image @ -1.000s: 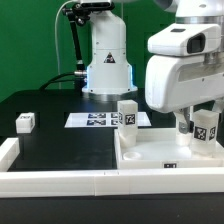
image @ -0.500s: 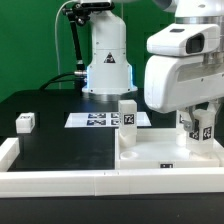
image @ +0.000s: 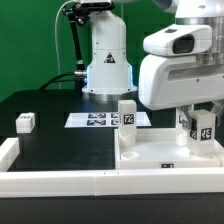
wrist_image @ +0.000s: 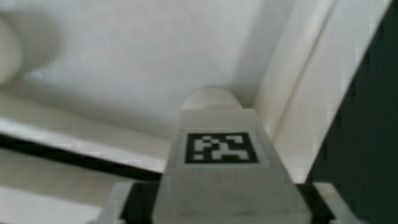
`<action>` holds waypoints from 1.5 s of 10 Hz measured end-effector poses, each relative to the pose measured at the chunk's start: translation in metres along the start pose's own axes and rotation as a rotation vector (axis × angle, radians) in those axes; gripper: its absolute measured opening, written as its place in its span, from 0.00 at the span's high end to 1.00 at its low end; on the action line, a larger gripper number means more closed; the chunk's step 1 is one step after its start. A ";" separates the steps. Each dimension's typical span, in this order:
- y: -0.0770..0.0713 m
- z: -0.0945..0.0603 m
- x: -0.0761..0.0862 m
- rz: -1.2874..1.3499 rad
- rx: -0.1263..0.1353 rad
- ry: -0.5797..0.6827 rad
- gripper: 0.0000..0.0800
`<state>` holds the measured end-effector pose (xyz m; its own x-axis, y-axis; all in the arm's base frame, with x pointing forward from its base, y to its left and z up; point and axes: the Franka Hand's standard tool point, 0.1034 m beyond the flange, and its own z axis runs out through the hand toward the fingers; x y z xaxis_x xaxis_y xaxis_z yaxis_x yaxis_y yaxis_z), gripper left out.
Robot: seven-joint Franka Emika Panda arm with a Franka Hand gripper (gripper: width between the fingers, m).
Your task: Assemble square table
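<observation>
The end effector (image: pixel 203 129) is clamped narrow around a white tagged leg (image: pixel 204 124), held upright at the near corner of the square panel (image: pixel 160 153) on the exterior view's right; the wrist view shows that leg (wrist_image: pixel 217 140) between the fingers, tag facing the camera. The panel lies flat on the black counter (image: pixel 60 140). A second leg (image: pixel 127 113) stands at its far corner on the exterior view's left, and a third leg (image: pixel 25 122) lies well apart, to the left of the marker board (image: pixel 92 120).
</observation>
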<state>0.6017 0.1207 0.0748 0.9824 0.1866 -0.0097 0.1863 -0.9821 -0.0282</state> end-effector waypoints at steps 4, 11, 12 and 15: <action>-0.001 0.001 -0.001 0.415 0.001 -0.004 0.64; -0.003 0.003 -0.002 0.766 -0.003 -0.008 0.61; -0.005 0.002 -0.001 0.750 -0.002 -0.006 0.37; -0.010 -0.003 0.003 0.473 -0.001 0.008 0.22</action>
<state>0.6024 0.1310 0.0782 0.9595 -0.2815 -0.0138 -0.2818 -0.9592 -0.0220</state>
